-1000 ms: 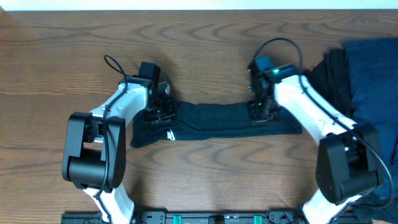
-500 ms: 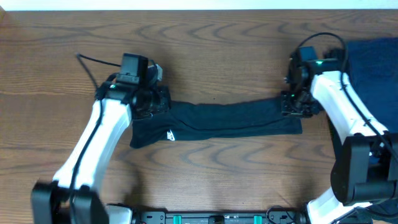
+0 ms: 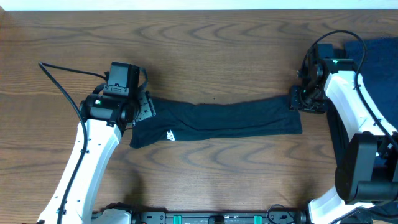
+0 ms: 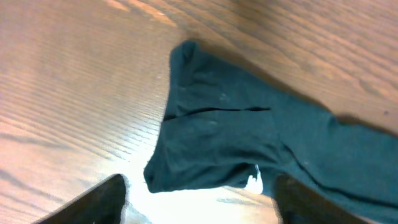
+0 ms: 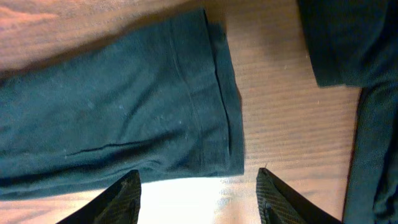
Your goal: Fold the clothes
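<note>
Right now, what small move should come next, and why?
Probably lower the right gripper onto the T-shirt end beneath it and close. The shirt lies flat as a long strip, not yet halved, and this one and the left gripper stand open, empty.

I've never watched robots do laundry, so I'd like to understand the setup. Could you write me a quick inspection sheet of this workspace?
Surface: wooden table, grain showing.
Job's things: black T-shirt folded into a long strip across the middle, white logo near its left end; pile of dark garments at the right edge, navy on top.
Clutter: nothing seen.
Grippers: left gripper open over the strip's left end, holding nothing; right gripper open over its right end, holding nothing.
Cables: black cable looping off the left arm; second cable looping over the right wrist.
Surroundings: pale strip beyond the far edge; dark rail along the near edge.
</note>
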You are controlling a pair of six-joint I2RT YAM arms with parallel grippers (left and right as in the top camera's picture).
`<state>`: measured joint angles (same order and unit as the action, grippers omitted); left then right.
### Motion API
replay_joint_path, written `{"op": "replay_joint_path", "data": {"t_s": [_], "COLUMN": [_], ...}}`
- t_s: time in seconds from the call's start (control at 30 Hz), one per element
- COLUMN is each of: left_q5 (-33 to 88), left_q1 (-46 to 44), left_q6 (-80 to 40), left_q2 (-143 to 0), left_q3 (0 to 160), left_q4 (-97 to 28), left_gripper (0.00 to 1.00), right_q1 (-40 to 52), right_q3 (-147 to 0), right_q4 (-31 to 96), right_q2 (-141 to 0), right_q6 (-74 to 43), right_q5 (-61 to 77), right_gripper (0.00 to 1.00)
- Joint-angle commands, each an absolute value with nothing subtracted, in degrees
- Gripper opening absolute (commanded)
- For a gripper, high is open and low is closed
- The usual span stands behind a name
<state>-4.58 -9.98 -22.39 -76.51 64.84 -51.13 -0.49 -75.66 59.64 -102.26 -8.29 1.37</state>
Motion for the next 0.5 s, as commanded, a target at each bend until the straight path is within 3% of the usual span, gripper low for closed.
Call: {"op": "replay_joint_path", "data": {"t_s": [0.0,0.2,0.47], "left_q5": [-7.4,-7.4,-7.4], "left_q1": [-10.1,-10.1,-10.1], "left_q6": [-23.2,-23.2,-23.2], "left_q2": [-76.9,-76.9,-76.9], "left_q3": [65.0,65.0,65.0], "left_q4": [-51.4,-51.4,-51.4], "left_gripper": [0.98,0.98,0.98], "right_q1": [0.2,0.2,0.2], "right_q3": [-74.2,-67.2,-60.4], "right_q4": [58.2,50.1,40.3], "right_q2": [-101.3,-101.3,-101.3], "right_q6": [-7.2,-7.1,-6.6], "right_q5": [2.0,2.0,2.0], "right_gripper": [0.6,0.74,0.71]}}
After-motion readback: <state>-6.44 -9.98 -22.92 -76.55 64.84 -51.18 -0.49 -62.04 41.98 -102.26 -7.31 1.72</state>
